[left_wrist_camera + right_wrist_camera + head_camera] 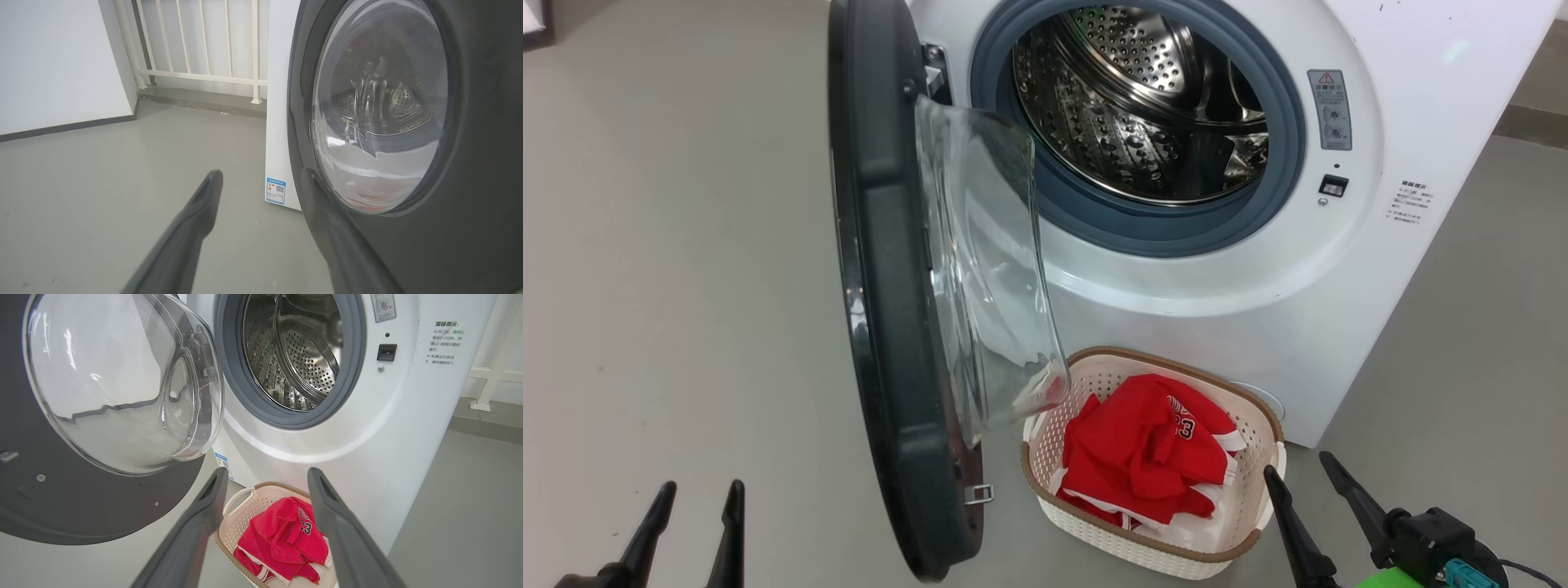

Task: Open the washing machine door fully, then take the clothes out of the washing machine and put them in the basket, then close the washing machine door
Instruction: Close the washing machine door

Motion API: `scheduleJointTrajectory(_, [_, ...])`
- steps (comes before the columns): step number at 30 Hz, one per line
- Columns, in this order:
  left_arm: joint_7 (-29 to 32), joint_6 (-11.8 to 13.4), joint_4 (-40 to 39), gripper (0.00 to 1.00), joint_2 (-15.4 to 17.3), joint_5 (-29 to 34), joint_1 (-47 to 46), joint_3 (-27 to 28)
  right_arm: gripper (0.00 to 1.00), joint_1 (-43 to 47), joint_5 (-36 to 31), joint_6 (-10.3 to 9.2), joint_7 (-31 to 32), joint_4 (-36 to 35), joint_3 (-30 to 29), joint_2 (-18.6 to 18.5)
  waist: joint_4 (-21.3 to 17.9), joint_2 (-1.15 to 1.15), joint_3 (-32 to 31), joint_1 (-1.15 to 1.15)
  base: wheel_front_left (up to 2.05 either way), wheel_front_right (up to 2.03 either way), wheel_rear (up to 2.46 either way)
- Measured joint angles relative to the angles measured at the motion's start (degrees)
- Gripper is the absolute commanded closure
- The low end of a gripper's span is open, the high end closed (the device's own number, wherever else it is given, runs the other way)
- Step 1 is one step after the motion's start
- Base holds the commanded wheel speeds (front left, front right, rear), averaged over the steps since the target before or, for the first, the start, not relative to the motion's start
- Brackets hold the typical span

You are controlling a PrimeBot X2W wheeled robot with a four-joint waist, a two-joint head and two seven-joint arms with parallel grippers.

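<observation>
Jaws apart and empty on both arms, with closing the door judged the step in hand
Outside the washing machine door (pixel 890 286) the left gripper (pixel 261 175) sat low, close to its outer face; a flat, steady push should swing it shut. Beside the basket (pixel 1143 353) the right gripper (pixel 1296 463) hovered near the clothes (pixel 1143 457) lying inside it, and the drum (pixel 1135 106) of the washing machine (pixel 1192 318) looked empty

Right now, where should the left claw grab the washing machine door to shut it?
Probably grip the washing machine door by its black rim near the latch, farthest from the hinge, from the outer left side, where the open left claw is.
</observation>
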Motion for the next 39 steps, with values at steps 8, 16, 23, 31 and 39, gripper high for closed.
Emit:
scheduleJointTrajectory(8, [0.0, 0.0, -0.8, 0.0, -2.0, 4.1, 1.0, 1.6, 0.0, 0.0, 0.0, 0.0, 0.0, 0.0, -0.2, 0.1, -0.2, 0.0, -0.3, 0.0, 0.0, 0.0, 0.0])
scheduleJointTrajectory(16, [0.0, 0.0, -0.6, 0.0, -2.6, 4.5, 1.5, 1.8, 0.0, 0.2, 0.0, 0.0, 0.0, 0.0, -0.5, 0.3, -0.4, 0.0, 0.0, 0.0, 0.0, 0.0, 0.0])
scheduleJointTrajectory(23, [0.0, 0.0, -0.6, 0.0, -2.6, 4.9, 1.5, 2.3, 0.0, 0.2, 0.0, 0.0, 0.0, 0.0, -0.6, 0.3, -0.4, 0.0, -0.2, 0.0, 0.0, 0.0, 0.0])
scheduleJointTrajectory(31, [0.0, 0.0, -0.8, 0.0, -2.7, 5.0, 1.5, 2.4, 0.0, 0.6, 0.0, 0.0, 0.0, 0.0, -0.5, 0.3, -0.4, 0.0, -0.5, 0.0, 0.0, 0.0, 0.0])
scheduleJointTrajectory(39, [0.0, 0.0, -1.1, 1.0, -2.1, -0.8, 1.0, 2.3, 0.0, 0.9, 0.0, 0.0, 0.0, 0.0, -0.4, 0.5, -0.3, 0.0, -0.6, 0.0, 0.0, 0.0, 0.0])
